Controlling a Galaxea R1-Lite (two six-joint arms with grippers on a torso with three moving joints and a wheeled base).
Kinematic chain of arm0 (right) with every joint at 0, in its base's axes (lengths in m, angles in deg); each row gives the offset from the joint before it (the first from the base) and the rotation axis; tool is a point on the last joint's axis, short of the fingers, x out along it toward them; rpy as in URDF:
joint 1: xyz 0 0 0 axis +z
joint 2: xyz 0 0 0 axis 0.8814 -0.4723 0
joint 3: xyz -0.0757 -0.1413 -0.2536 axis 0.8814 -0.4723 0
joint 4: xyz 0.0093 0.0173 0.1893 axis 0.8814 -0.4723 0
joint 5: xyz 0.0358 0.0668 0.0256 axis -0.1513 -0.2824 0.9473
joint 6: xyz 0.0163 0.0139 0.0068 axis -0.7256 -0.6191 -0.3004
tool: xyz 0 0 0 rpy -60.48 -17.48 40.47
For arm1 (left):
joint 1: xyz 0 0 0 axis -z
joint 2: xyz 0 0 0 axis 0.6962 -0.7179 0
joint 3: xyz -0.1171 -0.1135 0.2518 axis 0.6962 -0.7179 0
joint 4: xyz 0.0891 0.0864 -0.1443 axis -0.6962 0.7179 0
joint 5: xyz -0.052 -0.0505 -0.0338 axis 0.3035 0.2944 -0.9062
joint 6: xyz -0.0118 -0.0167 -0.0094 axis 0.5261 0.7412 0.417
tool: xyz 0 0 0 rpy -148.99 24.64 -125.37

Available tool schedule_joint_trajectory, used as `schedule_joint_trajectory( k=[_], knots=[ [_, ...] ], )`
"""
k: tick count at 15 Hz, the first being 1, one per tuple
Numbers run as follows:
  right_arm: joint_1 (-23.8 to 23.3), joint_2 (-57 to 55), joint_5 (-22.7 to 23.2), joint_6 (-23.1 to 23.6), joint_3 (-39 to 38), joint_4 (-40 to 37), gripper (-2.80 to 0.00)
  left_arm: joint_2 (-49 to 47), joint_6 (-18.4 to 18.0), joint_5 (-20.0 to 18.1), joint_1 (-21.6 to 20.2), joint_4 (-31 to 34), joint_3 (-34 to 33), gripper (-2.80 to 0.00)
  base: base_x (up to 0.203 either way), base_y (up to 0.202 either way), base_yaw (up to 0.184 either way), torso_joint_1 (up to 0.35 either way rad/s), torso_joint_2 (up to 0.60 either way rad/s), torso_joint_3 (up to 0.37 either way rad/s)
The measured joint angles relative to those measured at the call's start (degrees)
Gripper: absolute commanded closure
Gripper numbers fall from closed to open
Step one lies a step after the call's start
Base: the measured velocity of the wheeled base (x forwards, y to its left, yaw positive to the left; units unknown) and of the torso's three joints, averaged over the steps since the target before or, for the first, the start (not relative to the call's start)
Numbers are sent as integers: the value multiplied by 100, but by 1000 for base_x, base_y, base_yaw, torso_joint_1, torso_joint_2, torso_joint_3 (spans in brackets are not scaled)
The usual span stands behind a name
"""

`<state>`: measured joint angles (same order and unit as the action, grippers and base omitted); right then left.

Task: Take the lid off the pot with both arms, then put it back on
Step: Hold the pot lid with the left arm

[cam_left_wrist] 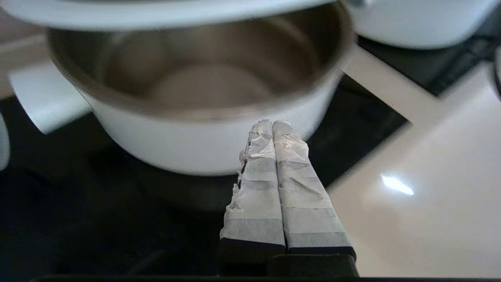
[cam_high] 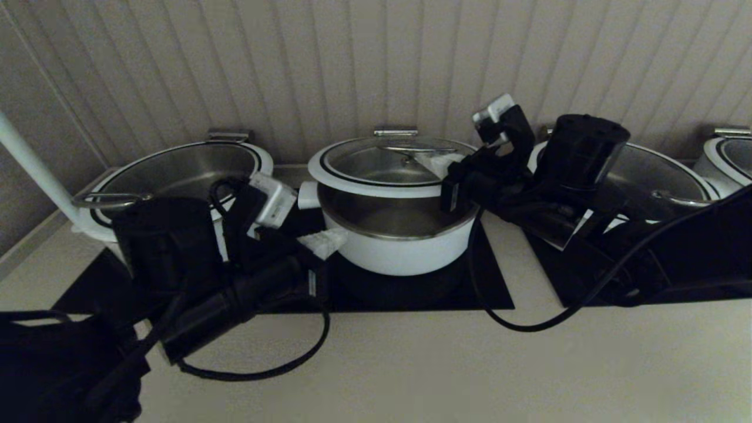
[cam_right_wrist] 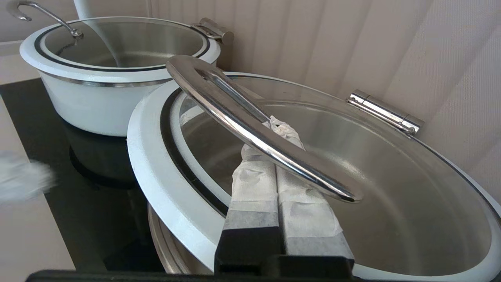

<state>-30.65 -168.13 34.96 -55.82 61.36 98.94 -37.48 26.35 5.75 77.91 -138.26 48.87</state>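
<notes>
The pot (cam_high: 405, 252) stands in the middle on a black hob, its steel inside showing. Its lid (cam_high: 352, 183) is tilted up at the front, with the back edge down by the steel hinge clip (cam_high: 395, 132). My right gripper (cam_high: 437, 163) is shut, and its pale wrapped fingers (cam_right_wrist: 254, 184) reach under the lid's curved steel handle (cam_right_wrist: 235, 113) without clamping it; the lid's white rim (cam_right_wrist: 152, 156) lies below them. My left gripper (cam_high: 326, 241) is shut and empty, just outside the pot's front left wall, below the rim. In the left wrist view its tips (cam_left_wrist: 273, 125) sit in front of the pot's wall (cam_left_wrist: 176, 141), under the raised lid (cam_left_wrist: 156, 11).
A like lidded pot (cam_high: 176, 170) stands to the left, also seen in the right wrist view (cam_right_wrist: 117, 58). Another pot (cam_high: 664, 176) stands to the right behind my right arm, with one more (cam_high: 728, 155) at the far right. A white pole (cam_high: 29, 164) leans at the left. Black cables (cam_high: 517, 320) cross the counter.
</notes>
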Motion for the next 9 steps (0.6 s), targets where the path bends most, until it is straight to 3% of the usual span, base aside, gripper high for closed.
schedule_joint_trajectory(
  k=[9],
  knots=[
    [0, -7, 12, -17, 0, -3, 0, -654, 29, 213, -6, -20, 784, 0, 0, 0, 0, 0, 0, 0]
  ],
)
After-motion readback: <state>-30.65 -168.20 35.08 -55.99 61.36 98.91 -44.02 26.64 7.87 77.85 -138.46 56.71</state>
